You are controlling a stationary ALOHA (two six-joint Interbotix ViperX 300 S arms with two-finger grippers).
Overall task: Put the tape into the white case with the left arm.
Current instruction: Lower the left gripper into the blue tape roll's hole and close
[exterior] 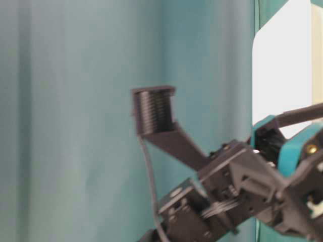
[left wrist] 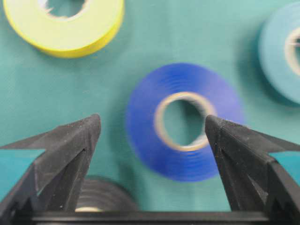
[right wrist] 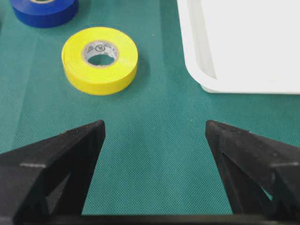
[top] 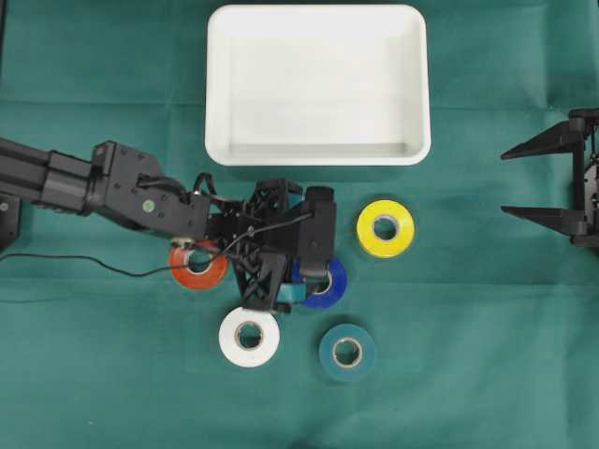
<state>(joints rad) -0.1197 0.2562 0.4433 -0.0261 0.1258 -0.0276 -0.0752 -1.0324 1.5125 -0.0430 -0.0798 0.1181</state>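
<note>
- The right claw (right wrist: 154, 136) fills the bottom of the view, its two black pointed fingers (right wrist: 61, 164) spread wide with nothing between them.
- A yellow tape roll (right wrist: 100, 61) lies flat on the green cloth surface (right wrist: 154, 154), beyond the left finger.
- A blue tape roll (right wrist: 44, 10) sits at the top left edge, partly cropped.
- The white case (right wrist: 243, 47) occupies the upper right, its rounded corner near the yellow roll but apart from it.

the left arm (top: 112, 187) reaches in from the left, its left gripper (left wrist: 152, 129) spread wide; the right gripper (right wrist: 154, 133) rests at the right edge, jaws apart.
</note>
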